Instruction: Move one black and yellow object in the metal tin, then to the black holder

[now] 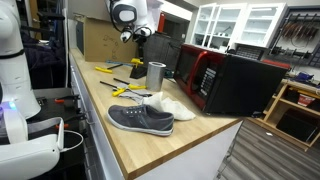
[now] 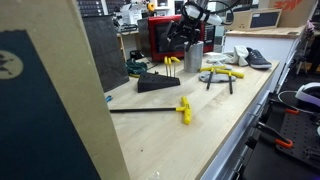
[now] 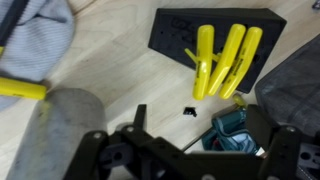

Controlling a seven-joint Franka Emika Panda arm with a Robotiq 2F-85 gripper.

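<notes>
Yellow-handled tool (image 2: 183, 110), long black shaft, flat on bench (image 2: 215, 135), nearest. Black holder (image 3: 175, 30): three yellow handles (image 3: 225, 60) lodged, tips hidden. Metal tin (image 1: 156, 75) just beside holder, contents unseen. Claw (image 3: 185, 150) above, spread wide, empty, fingertips in view. Grey shoe (image 1: 140, 120) farthest.

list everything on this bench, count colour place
shiny silver cylindrical metal tin: one, silver, mid-bench
black wedge-shaped holder: one, black, near the tin
yellow tool handles: three, yellow, standing in the holder
yellow-handled black-shaft screwdriver: one, loose before the holder
yellow-and-black T-handle hex keys: at least one, by the tin
grey canvas shoe: one, grey, bench edge
white shoe-like item: one, beside the grey shoe
black-and-red boxy appliance: one, behind the tin
brown cardboard box: one, far end
robot arm: one, white
pincer: one, black, open, near the tin
</notes>
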